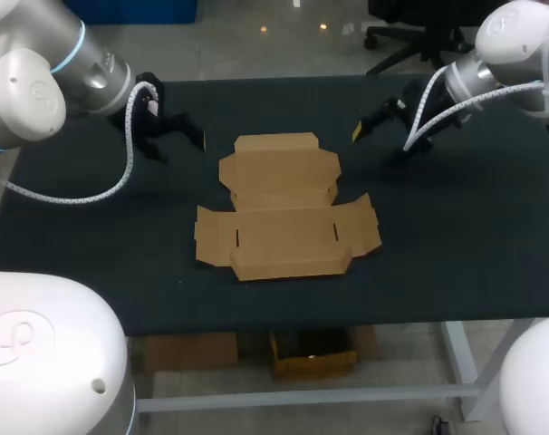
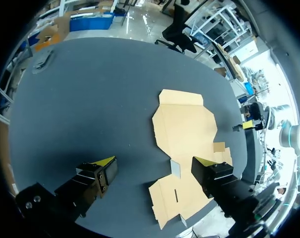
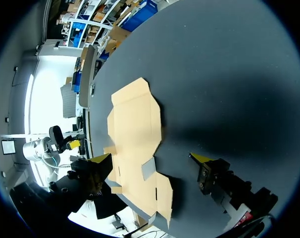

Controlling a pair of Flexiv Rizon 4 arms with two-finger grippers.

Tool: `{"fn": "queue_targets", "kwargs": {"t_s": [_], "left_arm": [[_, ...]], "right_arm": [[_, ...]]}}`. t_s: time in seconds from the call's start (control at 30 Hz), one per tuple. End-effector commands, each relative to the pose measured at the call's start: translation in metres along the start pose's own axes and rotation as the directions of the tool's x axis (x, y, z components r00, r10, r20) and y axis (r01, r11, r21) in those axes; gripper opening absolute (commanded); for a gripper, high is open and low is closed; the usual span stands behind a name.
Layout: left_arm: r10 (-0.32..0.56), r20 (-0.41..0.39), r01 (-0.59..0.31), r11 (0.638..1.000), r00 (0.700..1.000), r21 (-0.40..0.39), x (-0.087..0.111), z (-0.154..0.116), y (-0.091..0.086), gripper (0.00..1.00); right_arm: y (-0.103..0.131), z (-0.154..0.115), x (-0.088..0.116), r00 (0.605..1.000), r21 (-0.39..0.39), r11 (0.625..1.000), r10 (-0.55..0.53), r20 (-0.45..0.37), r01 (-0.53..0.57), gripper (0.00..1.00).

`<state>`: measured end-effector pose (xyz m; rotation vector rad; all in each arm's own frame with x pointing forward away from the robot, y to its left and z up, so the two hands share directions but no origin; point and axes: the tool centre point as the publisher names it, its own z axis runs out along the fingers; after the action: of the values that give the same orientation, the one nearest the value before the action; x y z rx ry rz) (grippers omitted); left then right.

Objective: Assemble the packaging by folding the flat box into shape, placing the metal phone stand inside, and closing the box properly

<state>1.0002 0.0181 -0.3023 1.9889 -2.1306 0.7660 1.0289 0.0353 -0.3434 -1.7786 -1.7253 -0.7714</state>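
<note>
Head view showed the box [image 1: 284, 210] lying flat and unfolded at the middle of the table [image 1: 93, 254], flaps spread and no panel raised, so I judged the folding not yet begun. The left gripper [image 1: 179, 147] hung off the box's far left corner and the right gripper [image 1: 381, 136] off its far right, each apart from the cardboard. That flanking stance probably let both arms come at the flaps from opposite ends. Both pincers stood wide: in the left wrist view the yellow tips were spread, with only table and box edge below them, and the right wrist view showed the same gape over the box's other side. The stand was not plain anywhere. A small grey thing [image 2: 43, 59] lay near the table's far edge in the left wrist view; it was possibly the stand, though too small to tell. The surface was dark, matt and even, which should keep cardboard from sliding while it is creased. Dark surface showed on every side of the box, giving the arms room.
</note>
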Motion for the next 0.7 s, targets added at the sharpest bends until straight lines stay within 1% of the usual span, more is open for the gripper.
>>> {"fn": "queue_targets", "kwargs": {"t_s": [0.03, 0.2, 0.37, 0.5, 0.6, 0.7], "left_arm": [[0.008, -0.015, -0.008, 1.0, 1.0, -0.005, -0.002, 0.003, -0.005, 1.0], [0.018, -0.019, -0.018, 1.0, 1.0, -0.004, -0.001, 0.002, -0.011, 1.0], [0.027, -0.019, -0.027, 1.0, 0.999, 0.0, -0.001, 0.003, -0.017, 1.0], [0.024, -0.025, -0.024, 1.0, 0.999, 0.0, -0.003, 0.002, -0.022, 1.0], [0.015, -0.027, -0.016, 0.999, 1.0, -0.045, -0.007, 0.0, -0.026, 1.0], [0.015, -0.027, -0.016, 0.999, 1.0, -0.045, -0.007, 0.0, -0.026, 1.0]], "right_arm": [[0.01, 0.011, -0.006, 0.999, 0.021, 1.0, -0.016, -0.037, 0.017, 1.0], [0.013, 0.022, -0.008, 0.996, 0.016, 0.998, -0.052, -0.069, 0.053, 1.0], [0.013, 0.031, -0.015, 0.996, 0.038, 0.999, -0.01, -0.085, 0.014, 1.0], [0.013, 0.031, -0.015, 0.996, 0.038, 0.999, -0.01, -0.085, 0.014, 1.0], [0.013, 0.031, -0.015, 0.996, 0.038, 0.999, -0.01, -0.085, 0.014, 1.0], [0.013, 0.031, -0.015, 0.996, 0.038, 0.999, -0.01, -0.085, 0.014, 1.0]]}}
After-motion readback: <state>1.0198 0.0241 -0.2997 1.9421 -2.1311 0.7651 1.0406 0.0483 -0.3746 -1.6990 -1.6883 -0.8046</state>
